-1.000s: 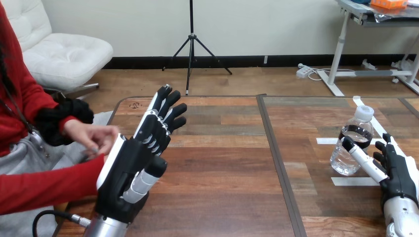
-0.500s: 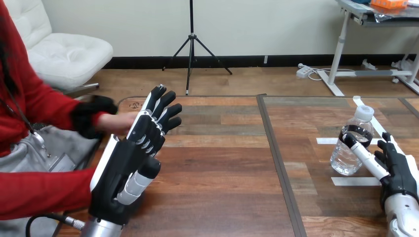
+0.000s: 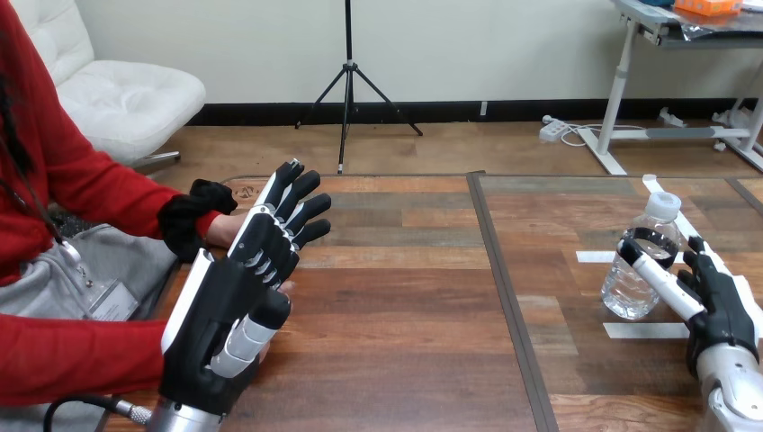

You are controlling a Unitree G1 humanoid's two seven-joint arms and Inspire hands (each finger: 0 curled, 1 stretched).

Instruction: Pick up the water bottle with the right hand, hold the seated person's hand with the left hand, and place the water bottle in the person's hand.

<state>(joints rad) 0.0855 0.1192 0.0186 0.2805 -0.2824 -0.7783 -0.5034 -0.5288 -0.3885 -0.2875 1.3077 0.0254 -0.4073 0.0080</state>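
Observation:
A clear water bottle with a white cap stands upright at the table's right. My right hand is beside it on the right, open. Its thumb lies across the bottle's near side and the fingers sit just right of the bottle, not wrapped round it. My left hand is raised at the left, open, with straight fingers pointing up and away. The person's hand rests on the table's left edge right behind those fingers and is mostly hidden; I cannot tell whether they touch.
White tape strips lie on the table near the bottle. A dark seam runs down the tabletop's middle. The person's other arm, in a red sleeve, lies along the lower left beside my left forearm.
The person's hand has moved from the left onto the table edge behind my left hand's fingers. My left hand shifted slightly left and lower. My right hand edged closer to the bottle.

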